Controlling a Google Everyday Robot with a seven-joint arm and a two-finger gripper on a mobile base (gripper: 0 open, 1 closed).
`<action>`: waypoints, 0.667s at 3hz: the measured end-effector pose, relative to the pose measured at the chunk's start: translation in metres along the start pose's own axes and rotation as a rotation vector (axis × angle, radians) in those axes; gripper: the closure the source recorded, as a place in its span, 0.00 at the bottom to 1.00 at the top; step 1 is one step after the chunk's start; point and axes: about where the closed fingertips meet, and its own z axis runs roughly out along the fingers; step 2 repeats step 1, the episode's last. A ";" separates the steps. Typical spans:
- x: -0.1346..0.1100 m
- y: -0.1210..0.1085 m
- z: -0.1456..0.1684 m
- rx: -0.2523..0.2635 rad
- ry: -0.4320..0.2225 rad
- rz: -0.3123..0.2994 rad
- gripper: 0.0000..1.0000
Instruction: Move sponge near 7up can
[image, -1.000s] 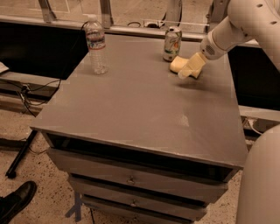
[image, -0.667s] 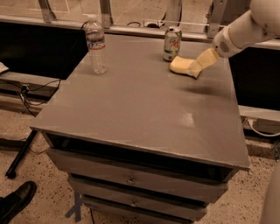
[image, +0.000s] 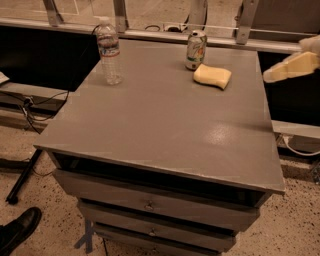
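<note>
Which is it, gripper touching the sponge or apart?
Apart. The camera view shows bare table between the sponge and the gripper, which hovers at the table's right edge.
</note>
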 end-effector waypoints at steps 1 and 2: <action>0.018 -0.010 -0.032 0.031 -0.021 0.039 0.00; 0.018 -0.010 -0.032 0.031 -0.021 0.039 0.00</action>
